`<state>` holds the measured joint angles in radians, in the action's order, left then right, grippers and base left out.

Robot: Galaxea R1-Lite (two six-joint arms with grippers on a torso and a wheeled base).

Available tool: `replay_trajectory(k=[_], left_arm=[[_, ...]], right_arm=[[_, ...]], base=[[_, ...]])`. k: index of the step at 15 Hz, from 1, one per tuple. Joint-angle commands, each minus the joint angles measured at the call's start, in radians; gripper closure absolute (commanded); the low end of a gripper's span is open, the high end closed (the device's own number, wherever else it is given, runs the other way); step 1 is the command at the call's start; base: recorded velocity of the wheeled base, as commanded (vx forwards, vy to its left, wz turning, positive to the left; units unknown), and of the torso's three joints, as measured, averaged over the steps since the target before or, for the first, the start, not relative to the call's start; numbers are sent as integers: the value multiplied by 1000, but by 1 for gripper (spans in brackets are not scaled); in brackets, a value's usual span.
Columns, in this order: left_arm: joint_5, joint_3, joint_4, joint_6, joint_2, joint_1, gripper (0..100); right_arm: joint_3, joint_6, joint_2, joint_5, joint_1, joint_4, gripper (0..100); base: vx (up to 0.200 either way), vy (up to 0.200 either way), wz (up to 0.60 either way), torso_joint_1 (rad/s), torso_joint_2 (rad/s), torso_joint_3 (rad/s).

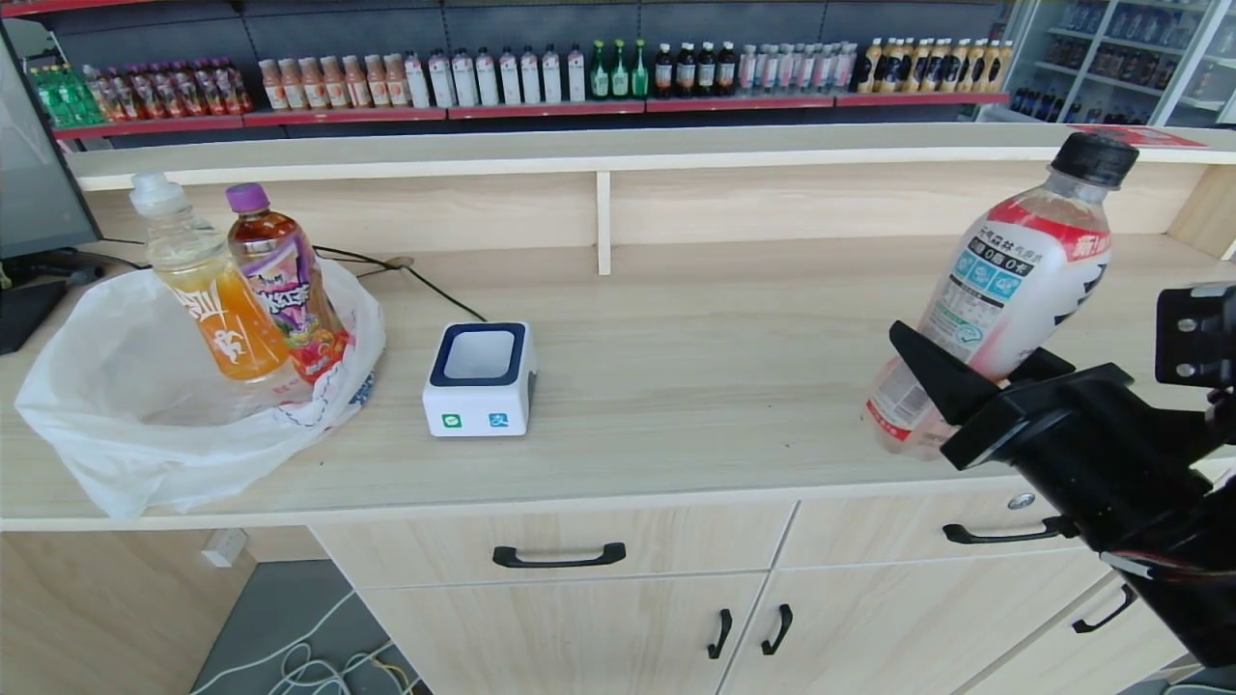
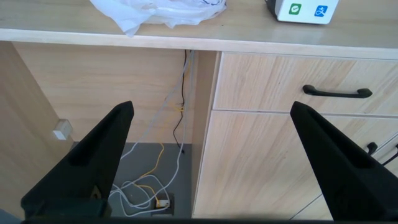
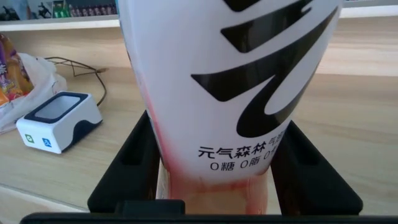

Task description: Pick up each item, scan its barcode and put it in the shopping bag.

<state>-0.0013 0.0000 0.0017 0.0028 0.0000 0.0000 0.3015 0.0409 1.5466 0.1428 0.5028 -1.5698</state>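
progress: two bottles bagged, third in hand, scan pending

right gripper [image 1: 975, 365] was closed around the lower body of the black-capped bottle [image 1: 1014, 270]. the bottle was tilted with its cap away from the robot, at the right end of the counter [image 1: 715, 386]. whether its base touched the wood couldn't be told. left gripper [image 2: 211, 124] was wide open, held nothing, and hung a little above counter height at the front edge.

judged done: the orange bottle [image 1: 217, 299] and the purple-capped bottle [image 1: 290, 280] stood together in the shopping bag [image 1: 116, 415] at the left end.

judged left: the held bottle was well apart from the scanner [image 1: 480, 378], which sat between it and the bag. so it needed a scan pass, then the bag.

labels: the held bottle had a white wrap with a bold black brush mark, a red band near the shoulder, blue-green panels and small print. no barcode could be picked out. the scanner front had one green and one blue icon. the bagged bottles' wraps were orange and purple-red, with large white lettering on both.
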Motion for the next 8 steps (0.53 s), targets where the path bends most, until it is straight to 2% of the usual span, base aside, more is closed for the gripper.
replay_trajectory(k=[1,4,8], left_arm=[[0,0,0,0,0,0,0],[0,0,0,0,0,0,0],[1,0,0,0,0,0,0]], right_arm=[[-7,-4,-16,1,-1,-1,100],[-4,-78,-3,-14,37,-1,100],[-4,-208,-22,-259,68,-1,100]], base=[[0,0,0,0,0,0],[0,0,0,0,0,0],[0,0,0,0,0,0]])
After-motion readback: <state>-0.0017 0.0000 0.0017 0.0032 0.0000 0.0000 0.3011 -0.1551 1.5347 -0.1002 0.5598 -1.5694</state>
